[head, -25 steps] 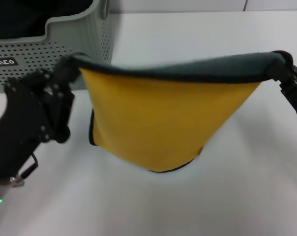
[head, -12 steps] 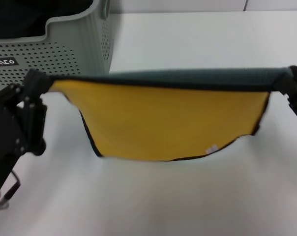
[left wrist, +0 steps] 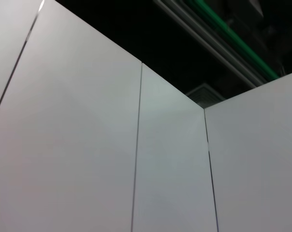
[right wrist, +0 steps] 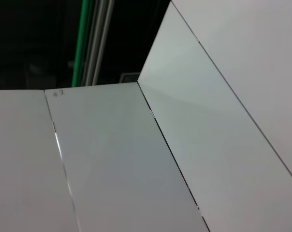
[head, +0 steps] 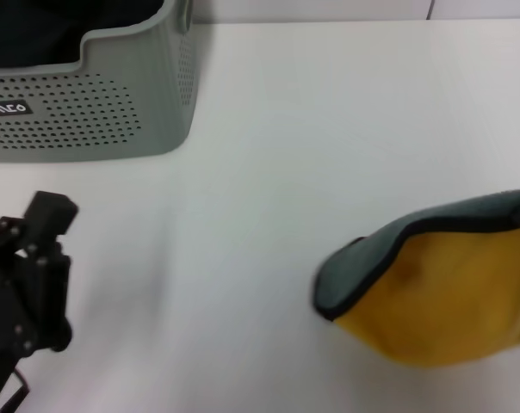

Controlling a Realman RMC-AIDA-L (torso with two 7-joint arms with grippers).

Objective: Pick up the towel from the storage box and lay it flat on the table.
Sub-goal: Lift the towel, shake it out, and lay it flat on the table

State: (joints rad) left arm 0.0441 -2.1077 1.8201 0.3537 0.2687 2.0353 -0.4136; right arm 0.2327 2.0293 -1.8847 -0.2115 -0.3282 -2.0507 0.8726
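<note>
Plain white tabletop (head: 329, 129), perforated pale grey-green plastic storage box (head: 114, 103) far left, crumpled yellow-orange and green-grey plush towel (head: 432, 297) at my right edge, well apart from my black left gripper (head: 27, 267), whose finger state I cannot tell.

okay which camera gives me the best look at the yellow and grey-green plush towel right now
The head view. There the plush towel, yellow-orange one face and grey-green the other, hangs bunched at the right edge over the plain white table, partly cut off by the frame. The left wrist and right wrist views show only white panels and a dark background, no towel.
</note>
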